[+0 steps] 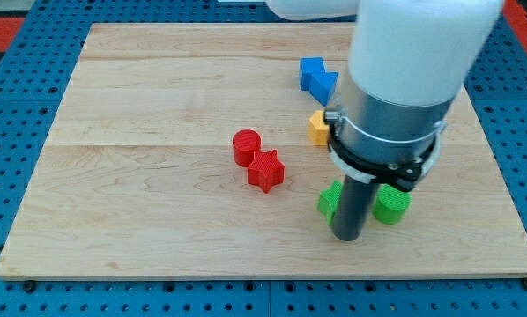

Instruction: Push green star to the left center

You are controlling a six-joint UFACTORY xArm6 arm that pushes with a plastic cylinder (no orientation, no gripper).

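Nearest the view's bottom, my tip (346,236) sits touching the green star (330,201) on its right side, green cylinder (392,204) just right of the rod. No pincer on this rig, nothing held. Farther up: red star (265,171), red cylinder (245,146), a yellow block (317,128), blue block (316,77). Star's right of center on the tabletop (140,220), so I'd say the push has barely begun.

Star (265,171) just right of cylinder (245,147) — both mid-board (140,176)
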